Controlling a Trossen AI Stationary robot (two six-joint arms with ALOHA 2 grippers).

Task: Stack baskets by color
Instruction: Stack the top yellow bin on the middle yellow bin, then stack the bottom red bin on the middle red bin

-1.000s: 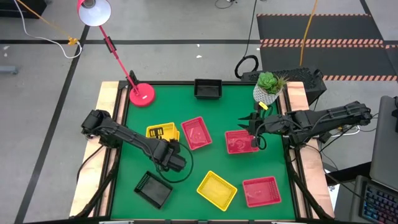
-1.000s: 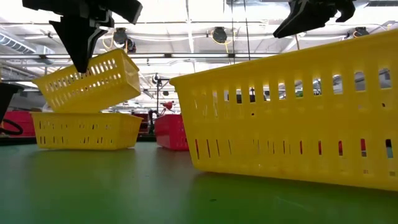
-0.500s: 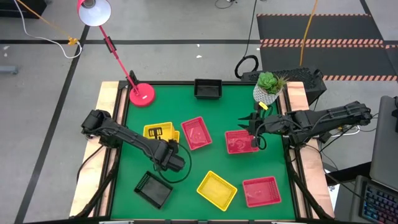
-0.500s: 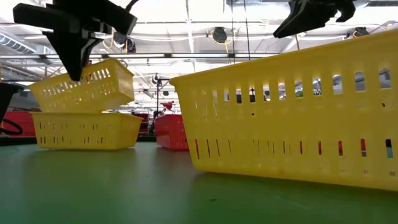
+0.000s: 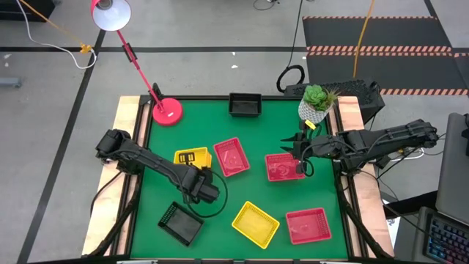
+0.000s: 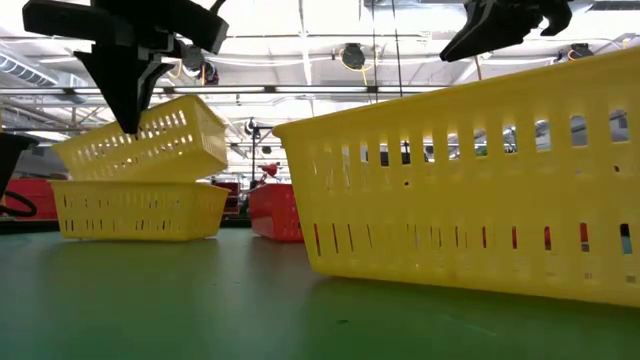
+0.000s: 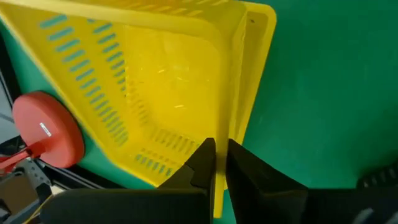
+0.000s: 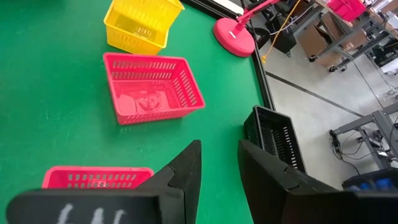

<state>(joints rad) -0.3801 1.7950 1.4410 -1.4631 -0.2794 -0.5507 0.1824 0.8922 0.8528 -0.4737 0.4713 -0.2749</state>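
Two yellow baskets sit at the table's left. The upper yellow basket (image 6: 150, 135) is tilted, with its lower end in the lower yellow basket (image 6: 135, 208). My left gripper (image 7: 219, 163) is shut on the upper one from above. My right gripper (image 8: 217, 165) hangs open over a red basket (image 5: 284, 167) at the right, with nothing between its fingers. A third yellow basket (image 5: 255, 223) lies near the front. Two more red baskets (image 5: 231, 157) (image 5: 308, 225) and two black baskets (image 5: 180, 222) (image 5: 245, 105) rest on their bottoms. My left gripper pinches the rim of the upper yellow basket's wall (image 7: 229, 127) that faces the table's near edge, one finger inside the basket and one outside. The fingers come steeply from above. The basket is tilted, one end raised and the other resting in the lower yellow basket.
A red lamp's base (image 5: 167, 111) stands at the far left corner and a white plant pot (image 5: 316, 104) at the far right. Bare green mat (image 5: 220, 194) lies between the baskets in the middle.
My left gripper has sunk a little with the upper yellow basket. The basket hung just above the lower yellow one and now has its lower end resting in it, still tilted.
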